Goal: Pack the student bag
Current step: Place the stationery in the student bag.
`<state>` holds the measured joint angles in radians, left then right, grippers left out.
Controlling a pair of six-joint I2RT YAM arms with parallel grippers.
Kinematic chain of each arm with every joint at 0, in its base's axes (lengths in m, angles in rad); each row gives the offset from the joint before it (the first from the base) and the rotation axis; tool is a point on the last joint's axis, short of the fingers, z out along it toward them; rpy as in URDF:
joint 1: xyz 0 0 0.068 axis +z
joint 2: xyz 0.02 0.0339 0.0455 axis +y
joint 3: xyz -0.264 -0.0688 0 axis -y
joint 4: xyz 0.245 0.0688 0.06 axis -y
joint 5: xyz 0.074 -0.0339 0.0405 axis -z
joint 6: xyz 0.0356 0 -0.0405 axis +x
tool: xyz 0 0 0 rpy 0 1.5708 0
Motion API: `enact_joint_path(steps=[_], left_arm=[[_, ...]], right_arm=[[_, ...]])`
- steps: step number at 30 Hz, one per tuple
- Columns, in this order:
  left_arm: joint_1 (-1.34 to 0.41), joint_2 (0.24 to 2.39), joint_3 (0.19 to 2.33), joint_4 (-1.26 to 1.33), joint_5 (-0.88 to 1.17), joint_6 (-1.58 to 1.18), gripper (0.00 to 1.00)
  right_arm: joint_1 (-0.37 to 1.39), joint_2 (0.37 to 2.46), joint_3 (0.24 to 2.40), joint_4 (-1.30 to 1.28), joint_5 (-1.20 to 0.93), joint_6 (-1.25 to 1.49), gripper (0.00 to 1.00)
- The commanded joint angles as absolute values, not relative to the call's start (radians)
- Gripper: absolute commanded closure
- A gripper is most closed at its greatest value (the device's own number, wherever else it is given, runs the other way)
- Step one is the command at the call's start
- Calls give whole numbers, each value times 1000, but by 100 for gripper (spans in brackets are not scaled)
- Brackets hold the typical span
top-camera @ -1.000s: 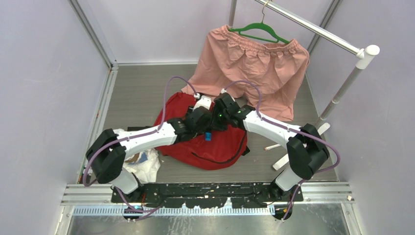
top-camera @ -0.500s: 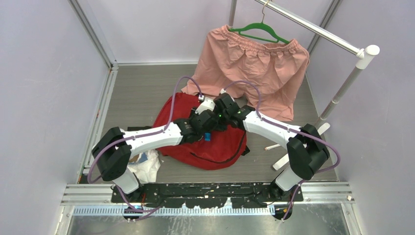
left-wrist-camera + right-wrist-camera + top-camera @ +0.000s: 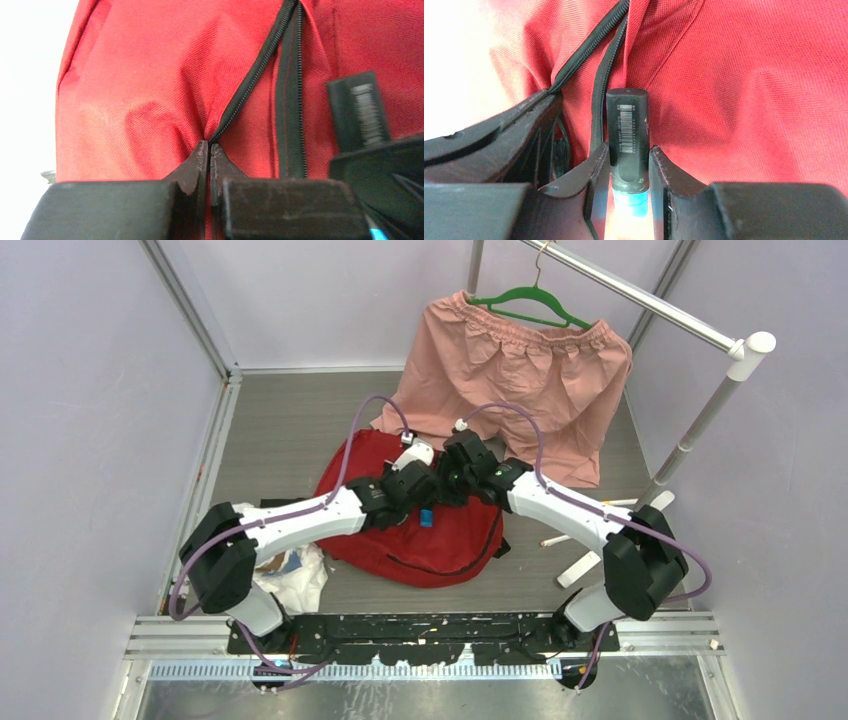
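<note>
The student bag (image 3: 445, 545) is a red backpack lying flat in the middle of the table, with black zippers (image 3: 252, 82). My left gripper (image 3: 209, 146) is shut on a fold of the bag's red fabric right at the zipper line. In the top view both grippers meet over the bag's upper part, the left gripper (image 3: 422, 498) next to the right gripper (image 3: 434, 506). My right gripper (image 3: 629, 150) is shut on a black marker (image 3: 627, 125) with a barcode label and a blue end. The marker (image 3: 357, 112) hangs just above the bag's fabric (image 3: 734, 90), beside the zipper.
Pink shorts (image 3: 520, 380) hang on a green hanger (image 3: 530, 305) from a white rack (image 3: 700, 415) at the back right, the rack's foot on the table. A white plastic bag (image 3: 295, 575) lies by the left arm's base. A small white stick (image 3: 553, 539) lies right of the bag.
The left gripper has closed on the bag's fabric at the zipper, after shifting slightly over the bag. The right gripper has kept hold of the marker, almost in place.
</note>
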<state>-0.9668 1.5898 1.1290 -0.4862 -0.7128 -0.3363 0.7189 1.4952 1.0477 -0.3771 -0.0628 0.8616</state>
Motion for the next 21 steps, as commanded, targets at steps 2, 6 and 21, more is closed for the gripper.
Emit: enact_joint_path(steps=[2, 6, 21], left_arm=[[-924, 1481, 1168, -590, -630, -299, 100], [-895, 1414, 1188, -619, -494, -331, 100], [-862, 1320, 1231, -607, -211, -489, 100]], right_arm=[[724, 1411, 1112, -401, -73, 779, 99], [724, 1406, 1152, -425, -156, 749, 99], [773, 1322, 1055, -421, -396, 702, 99]])
